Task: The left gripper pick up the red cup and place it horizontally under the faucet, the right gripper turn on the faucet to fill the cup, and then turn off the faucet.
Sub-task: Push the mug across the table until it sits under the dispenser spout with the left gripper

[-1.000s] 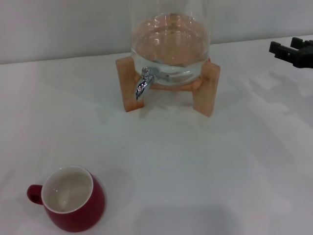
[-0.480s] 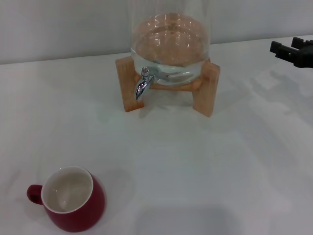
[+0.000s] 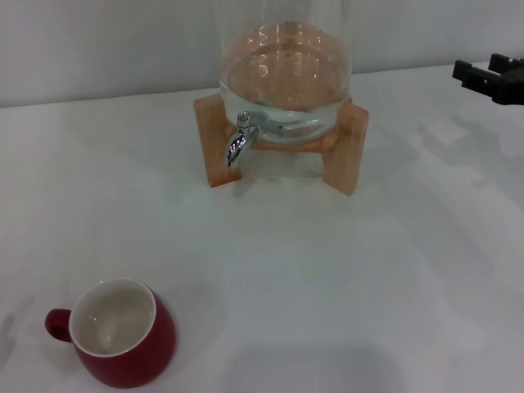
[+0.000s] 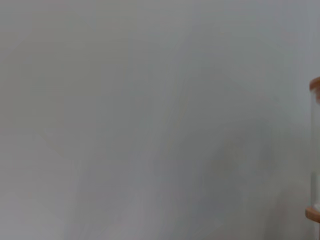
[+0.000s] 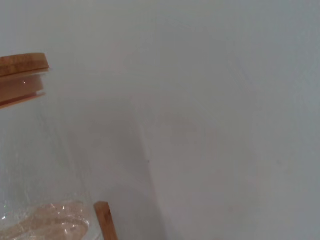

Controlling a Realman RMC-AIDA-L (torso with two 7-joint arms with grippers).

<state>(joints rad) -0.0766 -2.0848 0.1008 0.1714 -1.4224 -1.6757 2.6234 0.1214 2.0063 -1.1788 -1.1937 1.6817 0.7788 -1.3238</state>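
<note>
Well back on the white table (image 3: pixel 327 270) stands a glass water jar (image 3: pixel 285 61) on a wooden stand (image 3: pixel 344 147), partly filled, with the faucet (image 3: pixel 238 141) sticking out of its front low down, spout curving downward toward the tabletop. The space between the stand and the near edge holds no obstacle. The red cup (image 3: pixel 119 332) sits upright near the front left corner, white inside showing, its small handle turned to the left (away from the jar), well apart from the faucet.

Only the right gripper (image 3: pixel 490 80) shows in the head view, at the far right edge and raised off the table, well apart from both faucet and cup; whether its jaws are open or closed I cannot tell. The left gripper is out of sight, and its wrist camera sees mostly blank wall plus a sliver of the jar's edge.
</note>
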